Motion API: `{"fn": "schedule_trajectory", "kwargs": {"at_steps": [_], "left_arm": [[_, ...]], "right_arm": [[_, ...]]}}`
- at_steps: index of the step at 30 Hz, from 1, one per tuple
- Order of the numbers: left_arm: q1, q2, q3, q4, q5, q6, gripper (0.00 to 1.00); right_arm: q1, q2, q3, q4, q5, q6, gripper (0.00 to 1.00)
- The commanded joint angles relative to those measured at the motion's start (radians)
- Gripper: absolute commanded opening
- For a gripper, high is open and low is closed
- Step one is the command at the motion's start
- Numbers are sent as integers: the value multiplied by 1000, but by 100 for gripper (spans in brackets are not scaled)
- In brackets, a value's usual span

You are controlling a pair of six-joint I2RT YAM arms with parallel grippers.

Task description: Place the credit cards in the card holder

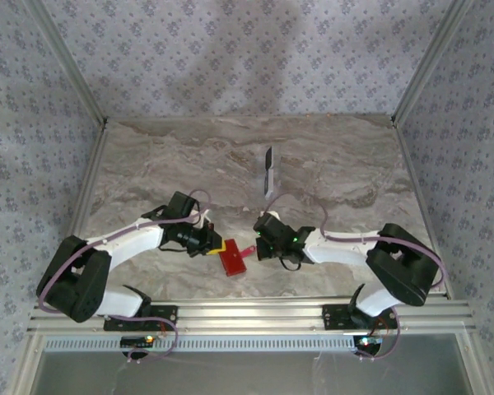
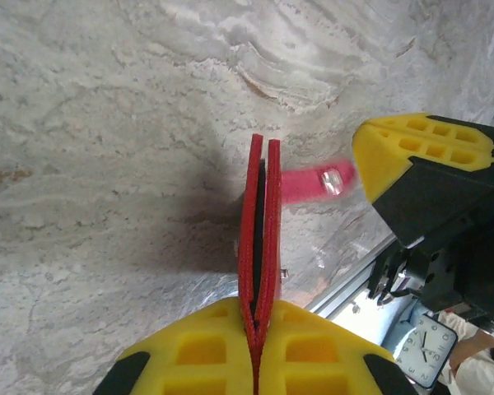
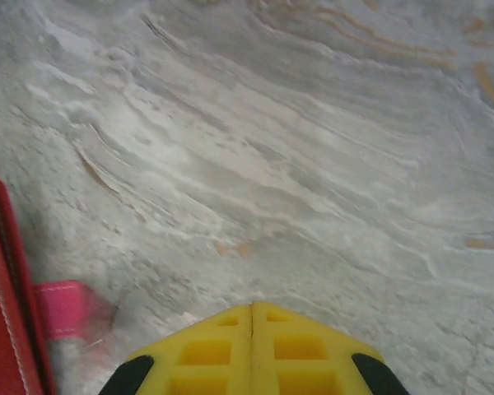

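The main risk is the hold itself: the left pincer (image 2: 255, 350) is clenched on just one thin edge of the card holder (image 2: 259, 222), so a sideways push from a card could twist the holder or drag it out. The two red leaves stand almost together, leaving a narrow slot, and a card that arrives tilted would likely jam on the rim. The loose pink strap (image 2: 305, 183) with its snap button (image 2: 333, 178) could also get in the way.

The card holder sits near the middle of the surface's (image 1: 346, 164) near edge, upright in the left pincer's grip. The right pincer (image 3: 251, 329) is clenched on nothing, just beside the strap. One dark credit card (image 1: 267, 171) lies well apart, toward the far edge, and picking up something that thin looks tricky.
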Motion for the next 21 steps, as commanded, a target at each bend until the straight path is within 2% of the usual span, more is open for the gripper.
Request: {"fn": "schedule_trajectory", "kwargs": {"at_steps": [1,4,9,12,14,16,18,21], "left_arm": [[0,23,19,-24,-8,39,22],[-1,52,38,-15,-10,60,30],[-7,106,28,124,-4,-1,34],[-11,111,33,137,-8,1,18],[-12,111,48,102,-22,13,8],[-11,117,62,88,-7,15,6],[-13,114,74,72,3,17,6],[-17,102,62,74,-5,14,5]], "right_arm": [[1,-60,-26,59,-80,-21,0],[3,-130,-61,104,-114,-22,0],[10,-231,-73,132,-125,13,0],[34,-254,-65,119,-85,6,0],[43,-226,-39,69,-50,-21,22],[54,-181,-20,54,-63,-56,40],[83,-132,-7,81,-69,-64,50],[110,-51,26,93,-73,-54,53]]}}
